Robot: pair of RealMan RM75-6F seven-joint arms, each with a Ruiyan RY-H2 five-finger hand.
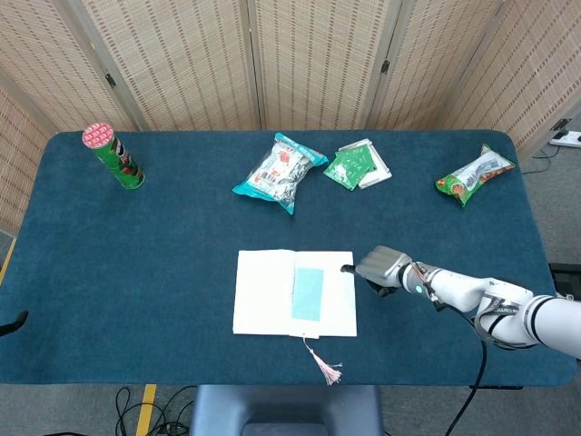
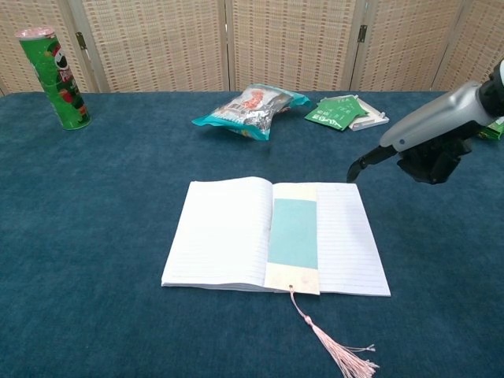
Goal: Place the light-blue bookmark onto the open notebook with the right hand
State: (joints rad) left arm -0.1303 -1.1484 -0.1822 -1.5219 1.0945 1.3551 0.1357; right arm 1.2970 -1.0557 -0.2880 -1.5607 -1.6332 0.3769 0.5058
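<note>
I can see only a black finger of my left hand in the head view, and none of the hand in the chest view.

My right hand is cut off by the right edge of the chest view, so the arm behind it does not show there. Most of its fingers are tucked under the silver back, and I can't tell how they lie.

The green snack bag on the far right is only a sliver at that edge.

The print on the teal snack bag is too small for me to read.
</note>
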